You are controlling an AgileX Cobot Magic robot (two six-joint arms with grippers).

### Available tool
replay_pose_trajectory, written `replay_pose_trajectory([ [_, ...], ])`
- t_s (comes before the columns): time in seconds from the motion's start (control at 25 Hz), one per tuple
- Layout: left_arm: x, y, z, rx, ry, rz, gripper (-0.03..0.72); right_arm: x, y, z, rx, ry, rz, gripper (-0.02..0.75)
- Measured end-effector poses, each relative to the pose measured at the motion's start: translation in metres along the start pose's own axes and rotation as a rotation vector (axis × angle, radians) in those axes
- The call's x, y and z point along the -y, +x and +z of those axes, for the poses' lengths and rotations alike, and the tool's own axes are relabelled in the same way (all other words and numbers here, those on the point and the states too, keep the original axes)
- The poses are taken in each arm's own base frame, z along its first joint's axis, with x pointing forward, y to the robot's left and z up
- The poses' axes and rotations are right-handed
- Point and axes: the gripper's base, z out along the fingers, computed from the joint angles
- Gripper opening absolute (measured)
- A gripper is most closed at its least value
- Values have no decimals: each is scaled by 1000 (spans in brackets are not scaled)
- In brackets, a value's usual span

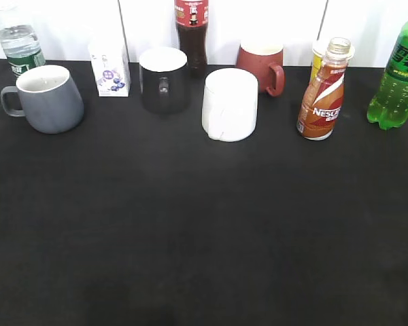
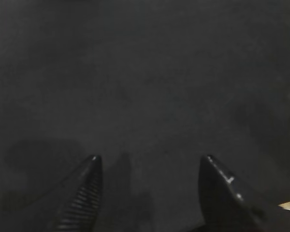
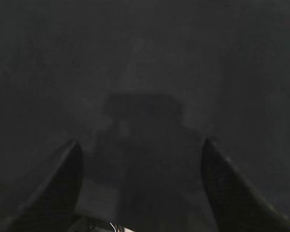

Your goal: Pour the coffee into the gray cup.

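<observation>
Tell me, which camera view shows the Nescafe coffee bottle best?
The exterior view: the Nescafe coffee bottle stands upright there, whole and uncapped. Both wrist views show only open gripper fingers over the black table, no bottle.

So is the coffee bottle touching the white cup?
Apart. The exterior view shows bare black table between the white cup and the coffee bottle.

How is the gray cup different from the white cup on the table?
The gray cup is dark gray with a rounded, tapering body; the white cup is white with straighter sides. The gray cup stands at far left, its handle pointing left; the white cup stands near the middle, with no handle visible. Both stand upright on the black table.
</observation>
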Motion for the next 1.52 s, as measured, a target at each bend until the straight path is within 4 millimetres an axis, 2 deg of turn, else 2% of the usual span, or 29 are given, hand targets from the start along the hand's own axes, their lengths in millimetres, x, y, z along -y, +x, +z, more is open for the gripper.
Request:
replay_pose_trajectory([
  [0.24,0,0,0,2,-3,-5,382,0,0,-1,8,0,0,590],
  [0.36,-3,4,-6,47,-81,-72,336,3,3,-6,43,59,54,590],
  [0.48,-4,12,-18,132,-186,-150,301,6,12,-19,142,193,160,591],
  [0.64,-2,19,-26,196,-276,-207,242,-1,28,-38,305,227,162,591],
  [0.8,2,27,-34,274,-289,-201,239,-1,29,-38,308,228,162,591],
  [1.52,2,27,-35,276,-291,-200,239,-1,29,-38,309,228,162,591],
])
